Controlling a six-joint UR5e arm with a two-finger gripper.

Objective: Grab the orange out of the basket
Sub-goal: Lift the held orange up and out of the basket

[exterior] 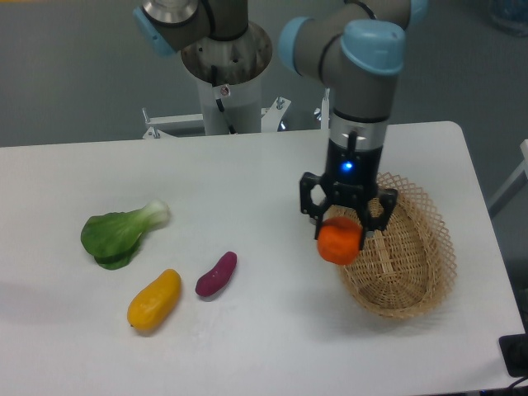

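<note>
The orange (pixel 339 242) is a small bright round fruit held between the fingers of my gripper (pixel 341 233). The gripper is shut on it and holds it above the left rim of the basket (pixel 417 272). The basket is an oval tan wicker one with a lattice rim, on the right part of the white table, and its inside shows nothing else. The gripper points down at a tilt with a blue light lit on its body.
On the left of the table lie a green bok choy (pixel 120 233), a yellow-orange mango-shaped fruit (pixel 154 299) and a purple sweet potato (pixel 216 275). The robot's base column (pixel 227 74) stands at the table's far edge. The table's right edge runs just past the basket.
</note>
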